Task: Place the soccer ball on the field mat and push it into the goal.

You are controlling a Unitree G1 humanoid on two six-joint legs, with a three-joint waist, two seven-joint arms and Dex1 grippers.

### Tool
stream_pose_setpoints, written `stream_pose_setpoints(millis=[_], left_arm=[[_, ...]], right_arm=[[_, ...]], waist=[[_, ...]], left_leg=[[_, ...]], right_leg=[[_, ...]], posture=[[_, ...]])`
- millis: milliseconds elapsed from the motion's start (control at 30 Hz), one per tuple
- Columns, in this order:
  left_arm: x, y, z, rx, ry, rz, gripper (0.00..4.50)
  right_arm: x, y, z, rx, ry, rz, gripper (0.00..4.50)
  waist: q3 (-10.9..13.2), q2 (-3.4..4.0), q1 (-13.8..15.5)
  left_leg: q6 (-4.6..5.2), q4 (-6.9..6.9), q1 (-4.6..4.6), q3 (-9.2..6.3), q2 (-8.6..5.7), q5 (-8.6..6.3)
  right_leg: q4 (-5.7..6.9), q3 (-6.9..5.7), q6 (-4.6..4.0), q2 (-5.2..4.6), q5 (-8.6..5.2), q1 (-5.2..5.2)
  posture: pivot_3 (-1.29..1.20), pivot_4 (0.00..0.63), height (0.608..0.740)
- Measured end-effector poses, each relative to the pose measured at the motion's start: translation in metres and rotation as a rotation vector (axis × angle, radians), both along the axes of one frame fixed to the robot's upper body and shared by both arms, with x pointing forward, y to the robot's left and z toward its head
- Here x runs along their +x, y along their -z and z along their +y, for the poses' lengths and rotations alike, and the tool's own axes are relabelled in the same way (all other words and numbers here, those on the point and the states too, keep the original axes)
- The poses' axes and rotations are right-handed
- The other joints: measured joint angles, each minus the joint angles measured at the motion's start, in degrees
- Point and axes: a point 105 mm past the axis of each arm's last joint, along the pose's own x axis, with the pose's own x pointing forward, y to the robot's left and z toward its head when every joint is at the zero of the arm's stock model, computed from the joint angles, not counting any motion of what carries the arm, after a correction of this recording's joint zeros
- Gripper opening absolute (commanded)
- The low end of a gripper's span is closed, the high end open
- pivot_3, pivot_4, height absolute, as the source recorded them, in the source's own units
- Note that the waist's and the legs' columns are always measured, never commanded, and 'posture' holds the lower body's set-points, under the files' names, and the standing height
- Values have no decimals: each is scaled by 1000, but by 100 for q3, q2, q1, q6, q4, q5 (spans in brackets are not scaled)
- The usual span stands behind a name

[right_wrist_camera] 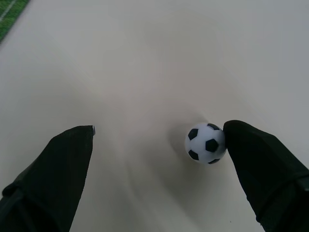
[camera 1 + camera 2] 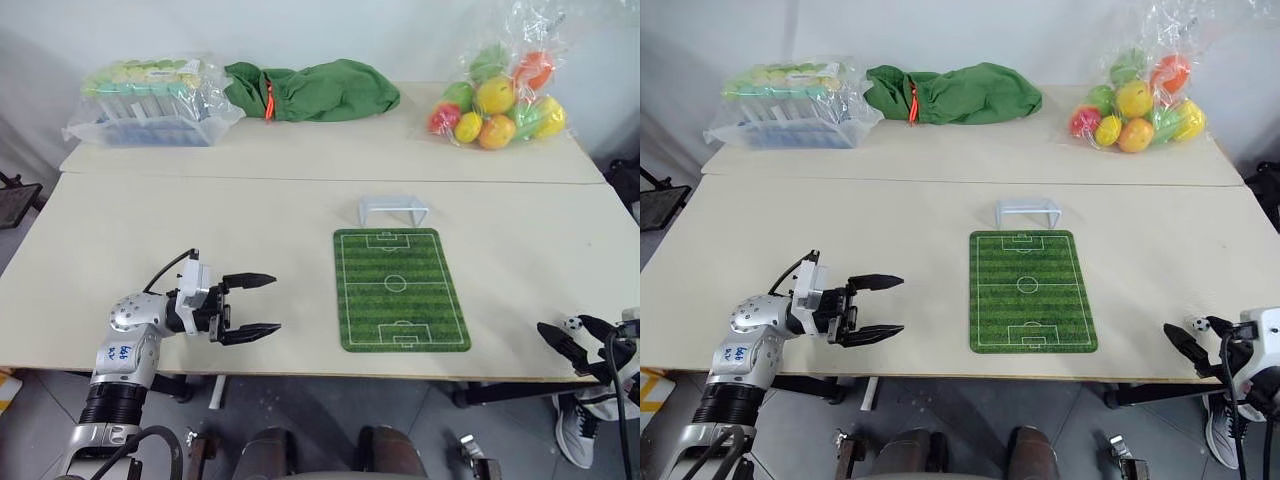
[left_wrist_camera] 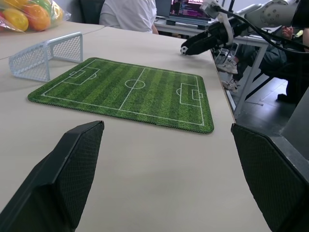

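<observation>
The table (image 2: 200,210) has a smooth, matt, pale beige top, like laminate. At centre frame the field mat (image 2: 400,290) is a soft printed mat with a matt, faintly napped face. Above it, the goal (image 2: 393,209) is pale plastic with fine mesh sides. The soccer ball (image 1: 205,143) is glossy, hard-looking plastic. Upper centre, the green bag (image 2: 315,90) is matt cloth (creased, with an orange cord). The fruits (image 2: 497,98) at upper right sit in crinkled, shiny clear film. The left gripper (image 2: 250,305) has matt black fingers (image 3: 72,164) with a fine textured grip surface.
</observation>
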Motion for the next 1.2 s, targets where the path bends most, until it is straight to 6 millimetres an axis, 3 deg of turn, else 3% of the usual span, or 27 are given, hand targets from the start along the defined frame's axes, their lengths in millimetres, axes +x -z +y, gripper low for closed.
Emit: stream_pose_setpoints(millis=[233,267,400,633,1033,1200], left_arm=[[1,0,0,-2,-13,-2,4500],[2,0,0,-2,-15,-2,4500],[2,0,0,-3,-20,-3,4500],[3,-1,1,-4,-29,-4,4500],[4,-2,-2,-15,-28,-18,4500],[4,-2,-4,-23,-25,-19,4500]], right_arm=[[1,4,-5,8,27,4,4472],[2,4,-6,4,30,5,4302],[3,5,-7,-1,47,14,3242],[-5,8,-4,-15,28,39,851],[-4,5,0,-19,22,24,854],[5,-14,16,-21,-39,-37,854]], waist=[[0,0,-1],[0,0,-1],[0,0,-1],[0,0,0],[0,0,0],[0,0,-6]], left_leg=[[0,4,0,0,0,0],[0,4,0,1,-1,0],[0,5,0,0,0,0],[0,4,0,-1,1,0],[0,4,0,-1,0,0],[0,5,0,1,1,0]], right_leg=[[0,1,1,0,1,1],[0,1,2,0,1,1],[1,1,3,0,2,1],[1,1,3,0,2,1],[1,1,3,0,2,1],[2,2,4,0,2,0]], posture=[[0,150,740],[0,150,740],[0,150,740],[0,150,740],[0,150,740],[0,150,740]])
